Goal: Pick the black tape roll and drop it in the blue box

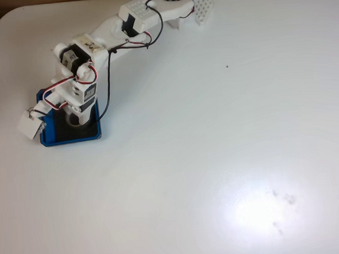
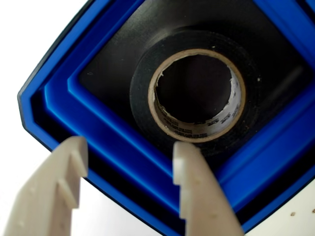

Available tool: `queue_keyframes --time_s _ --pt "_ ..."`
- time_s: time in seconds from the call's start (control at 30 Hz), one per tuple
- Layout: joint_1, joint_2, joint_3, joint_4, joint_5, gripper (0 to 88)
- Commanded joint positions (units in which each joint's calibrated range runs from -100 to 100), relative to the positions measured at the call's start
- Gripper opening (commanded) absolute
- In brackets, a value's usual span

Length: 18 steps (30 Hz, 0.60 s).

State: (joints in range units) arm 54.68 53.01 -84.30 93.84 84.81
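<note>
Fixed view: the arm (image 1: 123, 26) reaches from the top edge of the white desk (image 1: 228, 146) down to the left; its wrist hangs directly over the box (image 1: 72, 138), which sits near the desk's left edge; the wrist hides most of the box floor, and the tape's ring can be made out here

Wrist view: the tape (image 2: 197, 93) lies flat on the black floor of the box (image 2: 93, 113), core upward, fully inside the rim; the gripper (image 2: 129, 157) is above it with its pale fingers (image 2: 189, 172) spread moderately apart, nothing between them and neither touching the tape; one finger sits over the box rim, the other over the outer edge

Judgement: the drop appears done and the release step is closing; the next move calls for a straight lift clear of the rim without catching it, then withdrawal
</note>
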Motion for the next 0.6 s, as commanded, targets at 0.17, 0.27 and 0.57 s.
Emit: queue_keyframes --time_s 0.17,0.27,0.57 --pt "0.09 -16.80 2.54 -1.19 -0.05 10.9" --pt "-0.01 -24.58 12.07 -1.43 -0.05 10.0" --pt "-7.44 -55.26 56.90 -20.91 -0.14 10.3"
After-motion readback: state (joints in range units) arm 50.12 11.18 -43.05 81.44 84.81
